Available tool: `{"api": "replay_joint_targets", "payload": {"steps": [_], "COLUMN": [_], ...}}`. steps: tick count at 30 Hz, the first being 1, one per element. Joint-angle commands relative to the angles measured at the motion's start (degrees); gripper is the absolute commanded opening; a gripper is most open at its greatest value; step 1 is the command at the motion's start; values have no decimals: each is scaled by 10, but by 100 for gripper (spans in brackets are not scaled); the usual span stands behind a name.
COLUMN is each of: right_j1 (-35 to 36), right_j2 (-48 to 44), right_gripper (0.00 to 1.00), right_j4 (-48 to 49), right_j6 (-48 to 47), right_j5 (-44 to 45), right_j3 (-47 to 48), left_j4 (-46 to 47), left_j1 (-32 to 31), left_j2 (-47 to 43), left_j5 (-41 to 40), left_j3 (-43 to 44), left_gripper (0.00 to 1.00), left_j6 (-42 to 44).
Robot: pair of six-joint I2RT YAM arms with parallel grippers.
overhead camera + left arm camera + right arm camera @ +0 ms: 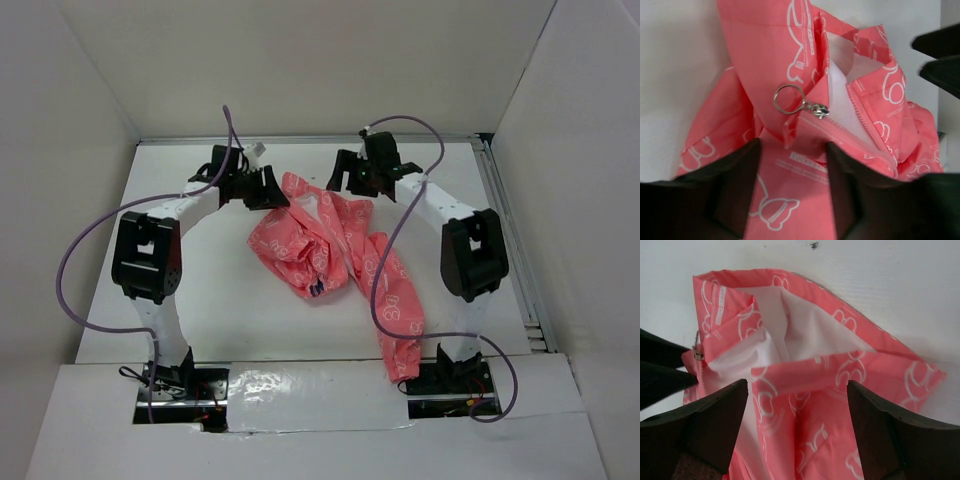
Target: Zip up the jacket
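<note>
Right now the jacket (320, 245) lies crumpled on the white worktop (200, 290) between the two sets of jaws. Its far end reaches up to them, and one long trailing end (400, 320) runs back toward the right arm's base. The left jaws stand parted, not clenched, straddling a pink panel at the jacket's left edge. Just ahead of their tips sits the zip slider (816, 109) with its ring pull (787, 99), and the toothed zip edge runs off to the right of it beside the pale lining (840, 95). Left of these jaws the worktop is bare, which leaves open room on that side; up and to their right the right jaws show as dark shapes close by. The right jaws are released and spread wide above the jacket's open front, with pink fabric and white lining filling the gap between them. Beyond their tips the jacket's folded far edge (805, 282) ends, and bare worktop lies past it. At their left the left jaws crowd in beside the slider; whether they touch it I cannot tell.
</note>
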Motion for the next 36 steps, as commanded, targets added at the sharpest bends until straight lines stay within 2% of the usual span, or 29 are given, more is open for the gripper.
{"api": "replay_joint_targets", "payload": {"steps": [1,3,4,5,6,7,8,9,10,11,14,18,22,25,28,31,36], "right_j1": [12,14,14,16,16,16,16,16,16,17,16,21,53,93,130,162,198], "right_j2": [51,67,83,89,96,110,117,119,119,114,59,-63,-263,-405,-505,-578,-631], "right_gripper": [86,81,79,74,70,66,57,49,38,0,0,0,0,0,0,0,0], "right_j4": [14,18,18,15,10,-3,-13,-22,-24,-23,2,24,35,49,15,-21,-57], "right_j6": [13,16,20,20,20,16,14,13,7,6,3,-15,-44,-65,-96,-126,-151], "right_j5": [-31,-35,-34,-35,-36,-44,-49,-56,-72,-75,-71,-27,72,153,198,191,180], "right_j3": [72,81,93,99,108,125,132,138,136,129,76,-5,-73,-120,-93,-52,25], "left_j4": [52,58,58,56,53,51,51,48,45,43,44,40,5,-2,-2,-23,-70], "left_j1": [0,1,1,1,1,1,1,1,1,0,1,-4,-44,-59,-68,-69,-68], "left_j2": [14,31,37,42,51,54,56,55,53,48,9,-113,-247,-396,-506,-579,-591], "left_j5": [81,105,112,117,131,137,143,147,150,150,142,101,-27,-51,-63,-51,-19], "left_j3": [22,36,41,58,65,71,79,83,86,86,64,23,4,-7,1,50,199], "left_gripper": [59,49,38,34,24,19,13,0,0,0,0,0,0,0,0,0,0], "left_j6": [8,11,11,13,13,15,15,15,15,16,19,25,52,56,69,83,97]}}
